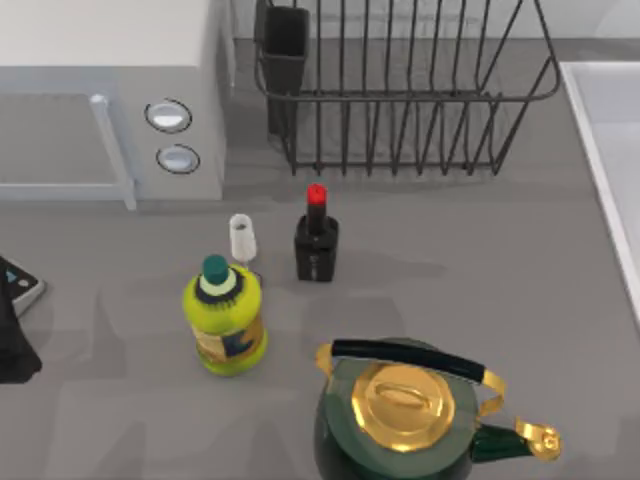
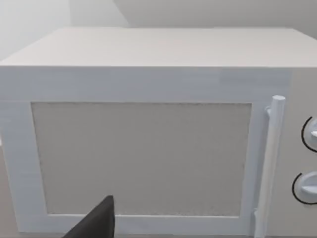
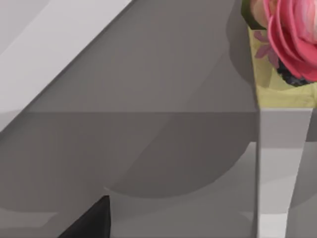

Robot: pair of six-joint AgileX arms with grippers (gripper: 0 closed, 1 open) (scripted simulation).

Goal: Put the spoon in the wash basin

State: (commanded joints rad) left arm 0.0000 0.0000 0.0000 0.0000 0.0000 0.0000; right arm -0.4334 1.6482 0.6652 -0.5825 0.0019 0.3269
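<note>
The wash basin [image 1: 604,150] runs along the right edge of the top view, showing its pale raised rim. A small white piece [image 1: 242,238] with a thin dark stem lies between the yellow bottle [image 1: 225,320] and the black bottle [image 1: 316,245]; I cannot tell whether it is the spoon. My left arm [image 1: 12,340] sits at the table's left edge, in front of the microwave [image 1: 110,90]. One dark fingertip [image 2: 99,220] of its gripper points at the microwave door [image 2: 141,158]. One dark fingertip [image 3: 91,220] of my right gripper hangs over grey counter.
A black wire dish rack [image 1: 400,90] stands at the back. A dark green kettle [image 1: 400,410] with a gold lid fills the front middle. In the right wrist view a pink flower [image 3: 290,34] on a yellow-green box stands beside a white upright panel [image 3: 280,168].
</note>
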